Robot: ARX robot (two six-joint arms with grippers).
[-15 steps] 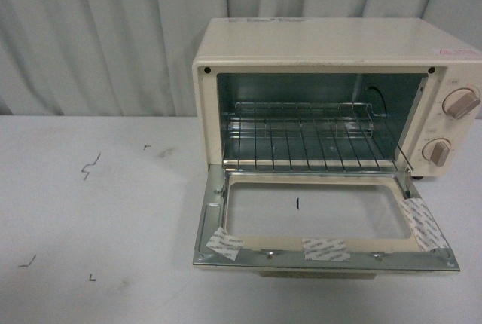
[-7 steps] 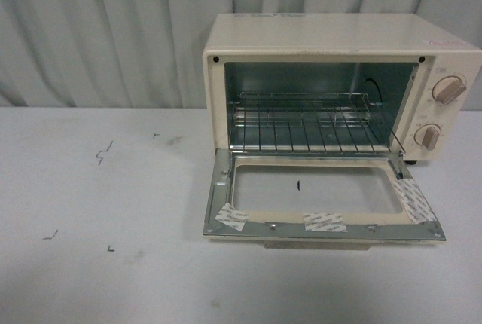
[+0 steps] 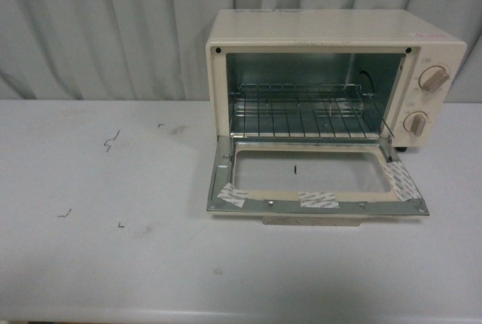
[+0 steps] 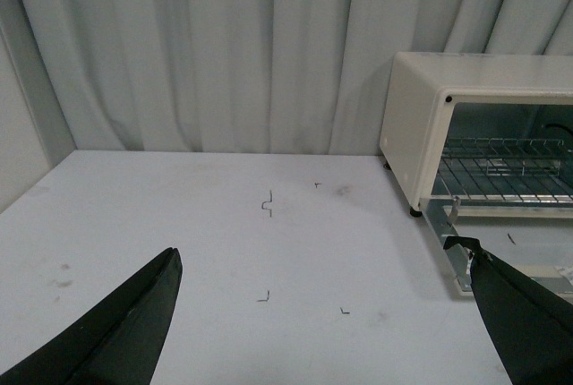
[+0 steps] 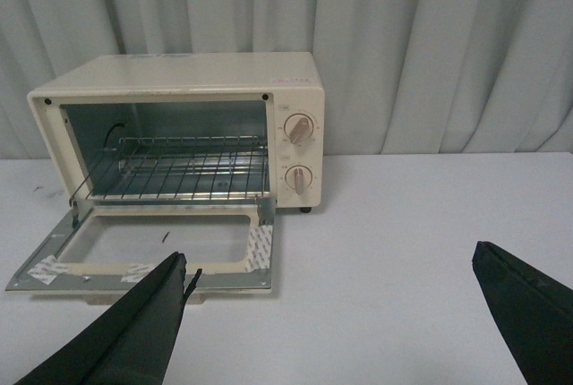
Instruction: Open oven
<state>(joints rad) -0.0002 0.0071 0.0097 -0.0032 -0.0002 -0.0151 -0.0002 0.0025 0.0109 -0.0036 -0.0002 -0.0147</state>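
Note:
The cream oven point(image 3: 331, 34) stands on the white table at the back right of the front view, and its glass-windowed door point(image 3: 312, 201) is folded down flat toward me. Inside, the wire rack point(image 3: 305, 111) shows. Two beige knobs point(image 3: 433, 78) sit on its right panel. Neither arm appears in the front view. My left gripper point(image 4: 327, 264) is open over bare table, away from the oven point(image 4: 421, 107) and short of it. My right gripper point(image 5: 331, 264) is open too, held back from the oven point(image 5: 179, 76) and its lowered door point(image 5: 143, 255). Nothing is between either pair of fingers.
A pleated grey curtain point(image 3: 113, 22) hangs behind the white table point(image 3: 135, 264). Small dark marks point(image 3: 111, 140) dot the tabletop left of the oven. Strips of tape point(image 3: 318, 200) are stuck on the door's inner frame.
The front view has drawn back and shifted: the oven now looks smaller and higher in the picture. The door stays folded down throughout.

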